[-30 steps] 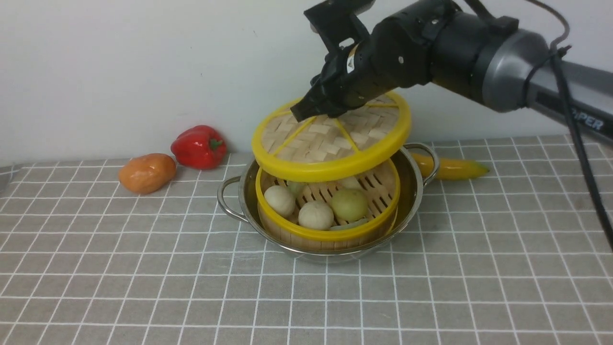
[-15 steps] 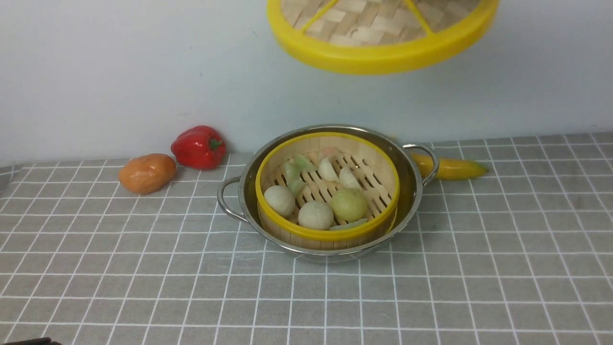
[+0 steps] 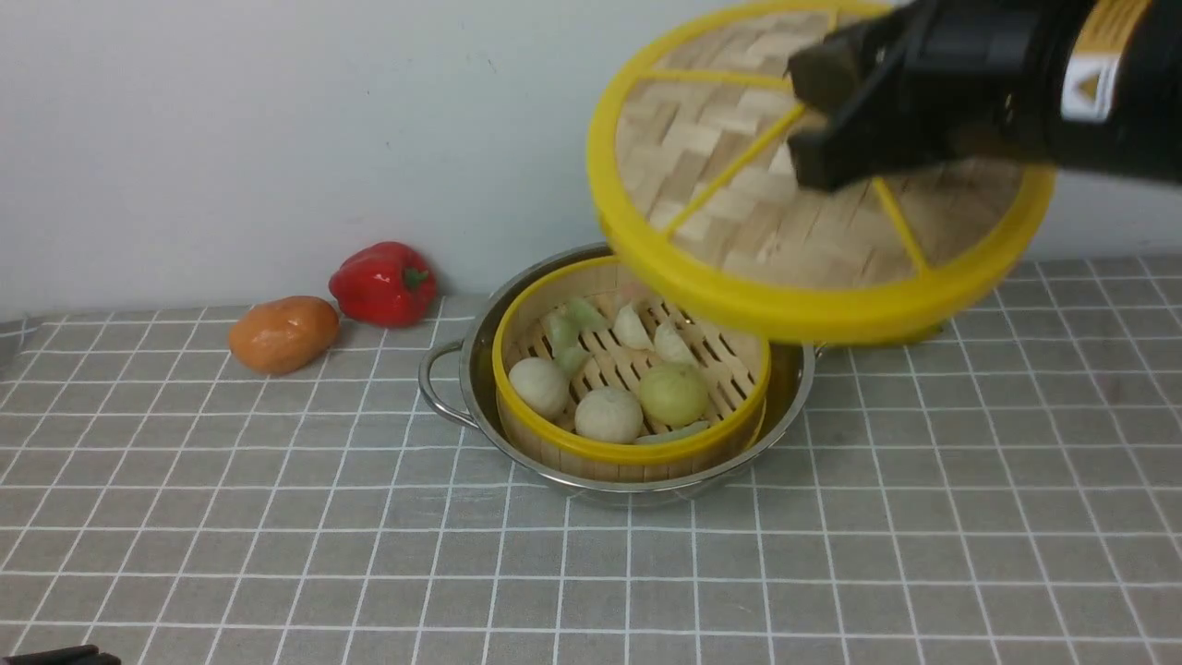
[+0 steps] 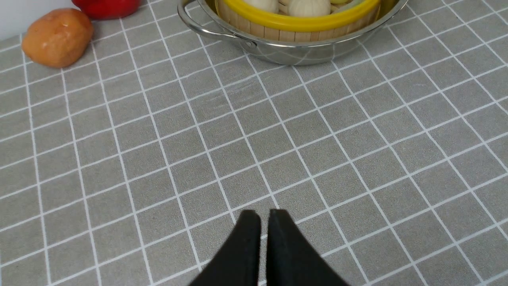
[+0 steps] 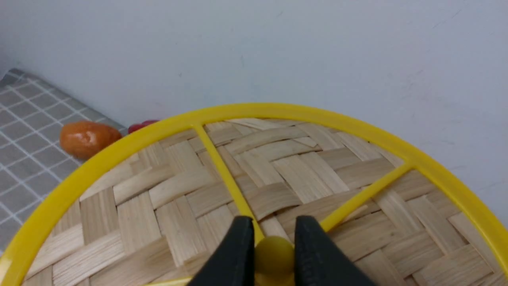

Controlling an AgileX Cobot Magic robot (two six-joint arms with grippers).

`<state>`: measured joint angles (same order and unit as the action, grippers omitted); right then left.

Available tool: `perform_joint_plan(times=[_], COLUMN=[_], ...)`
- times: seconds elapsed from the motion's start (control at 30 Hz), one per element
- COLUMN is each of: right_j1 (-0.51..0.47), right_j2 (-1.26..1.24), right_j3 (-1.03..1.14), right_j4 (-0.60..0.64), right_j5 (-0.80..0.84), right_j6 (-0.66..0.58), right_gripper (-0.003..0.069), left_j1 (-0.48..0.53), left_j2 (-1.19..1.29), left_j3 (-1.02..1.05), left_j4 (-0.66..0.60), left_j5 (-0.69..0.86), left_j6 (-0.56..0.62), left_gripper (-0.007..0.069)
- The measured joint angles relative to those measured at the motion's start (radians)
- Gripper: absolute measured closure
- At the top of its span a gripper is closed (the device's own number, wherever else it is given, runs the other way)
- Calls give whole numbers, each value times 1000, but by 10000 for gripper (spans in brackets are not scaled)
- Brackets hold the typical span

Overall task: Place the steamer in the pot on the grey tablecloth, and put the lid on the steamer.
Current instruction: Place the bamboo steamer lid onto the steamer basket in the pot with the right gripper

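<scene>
Front view: my right gripper (image 3: 817,120) is clamped on the flat round woven-bamboo lid with yellow rim and spokes (image 3: 739,212). It holds the lid in the air, tilted, up and to the right of the round bamboo steamer with yellow rims and pale toy buns (image 3: 628,451). That steamer already sits inside the wide shiny steel pot with loop handles (image 3: 440,392) on the grey white-gridded tablecloth (image 3: 277,517), so I reckon only the lidding is left. Risk one: the lid is off-centre and canted. Come down like this and the low edge hits the steamer rim first, shoves basket or pot, or ends up perched on the pot edge. It needs levelling and centring first. A red toy pepper (image 3: 383,282) and an orange lumpy toy fruit (image 3: 283,332) lie well apart to the left, no threat. Left wrist view: left gripper (image 4: 264,216) has its jaws nearly together on nothing, over the cloth in front of the pot. Low risk unless it drifts into the handle. Right wrist view: the fingers pinch only the small yellow centre knob (image 5: 274,250). Risk two: a single small grip point on a wide disc can pivot or slip under a fast move. I can't tell how deep the knob sits.
</scene>
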<state>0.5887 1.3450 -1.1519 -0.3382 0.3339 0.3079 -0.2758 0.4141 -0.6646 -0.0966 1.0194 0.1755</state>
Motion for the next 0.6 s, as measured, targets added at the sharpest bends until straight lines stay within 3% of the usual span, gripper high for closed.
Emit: perform_joint_plan(times=[0.17, 0.6], right_j1=[0, 0], right_j2=[118, 425], right_j3=[83, -142], right_j4=[-30, -35], right_j5=[-125, -199], right_j6=[75, 100], right_gripper=[518, 518], left_j1=[0, 0], left_j2=[0, 0], left_j3=[0, 0], left_j4=[1, 2], left_j5=[0, -22], left_j6=[0, 1], left_gripper=[602, 602])
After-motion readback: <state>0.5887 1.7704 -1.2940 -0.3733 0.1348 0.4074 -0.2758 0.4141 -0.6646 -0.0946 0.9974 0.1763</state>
